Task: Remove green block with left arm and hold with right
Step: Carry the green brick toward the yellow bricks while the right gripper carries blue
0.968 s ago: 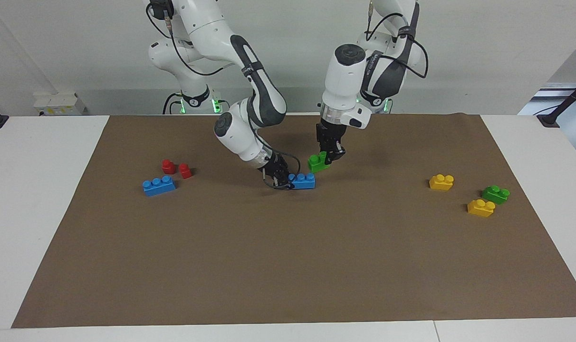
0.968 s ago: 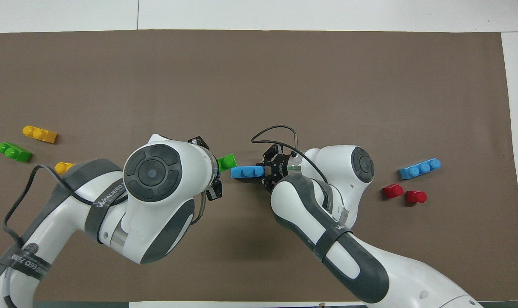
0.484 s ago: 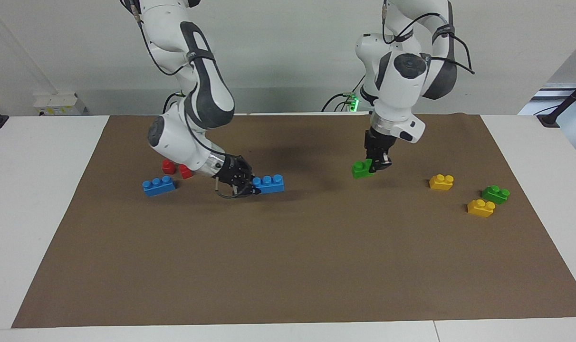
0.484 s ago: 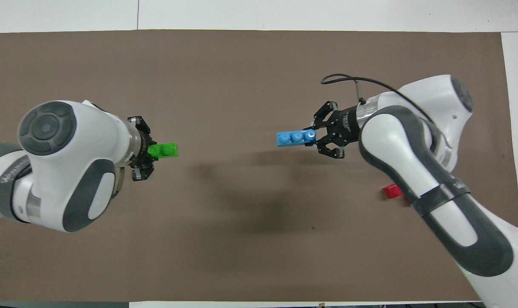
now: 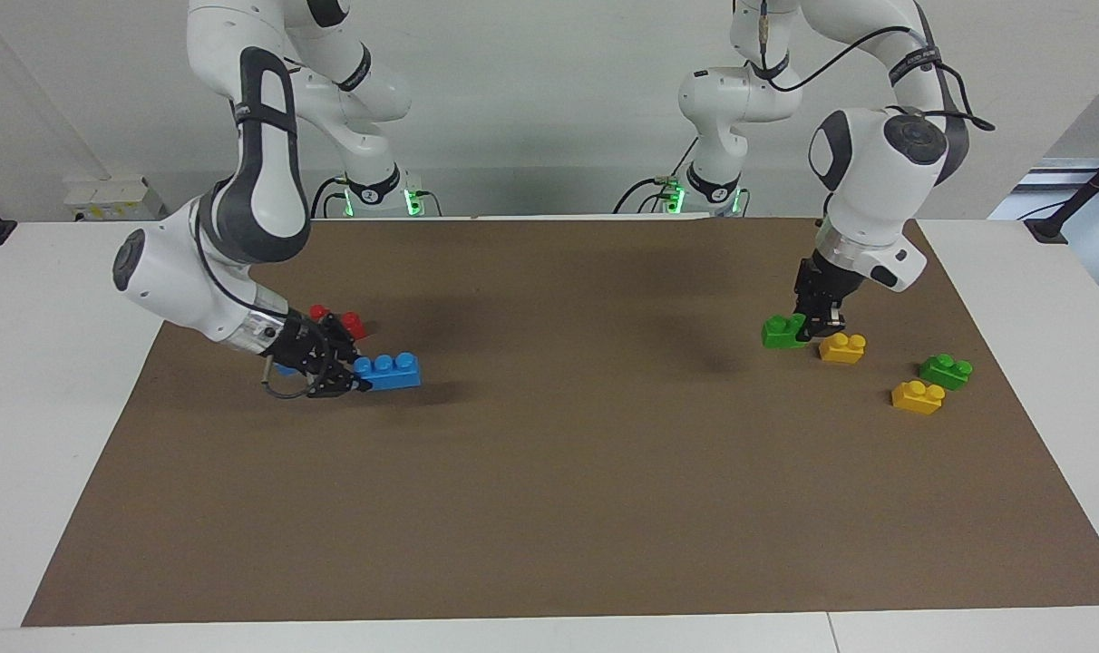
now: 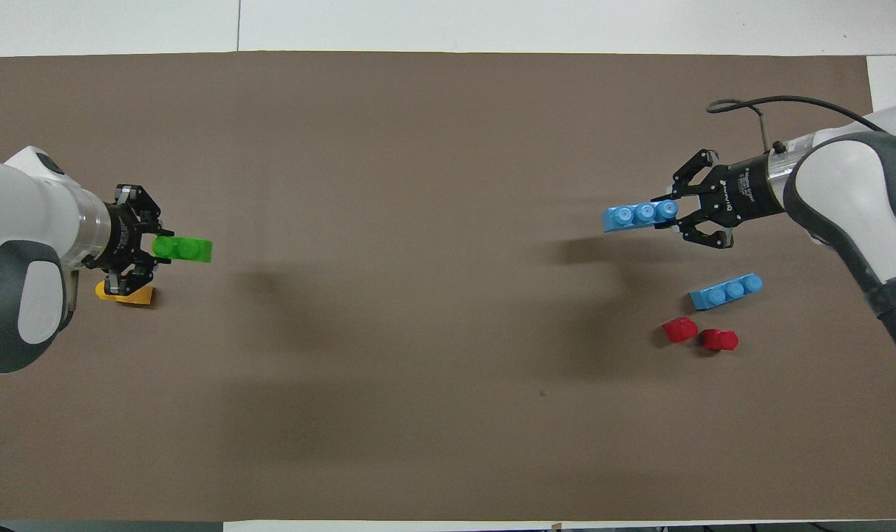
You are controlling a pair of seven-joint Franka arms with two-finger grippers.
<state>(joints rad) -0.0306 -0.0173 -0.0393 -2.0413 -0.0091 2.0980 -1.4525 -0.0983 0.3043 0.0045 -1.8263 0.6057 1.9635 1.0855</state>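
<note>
while gripped, one green block (image 5: 782, 331)

table (image 5: 51, 299): white, brown mat (image 5: 549, 508) over it | right arm's end: blue brick (image 6: 725, 290), two red pieces (image 6: 699, 334) | left arm's end: two yellow bricks (image 5: 842, 347), dark green brick (image 5: 946, 370)

The right gripper (image 6: 688, 218) carries small white lettering on its black body, too small to read. No other text or number is legible anywhere.
</note>
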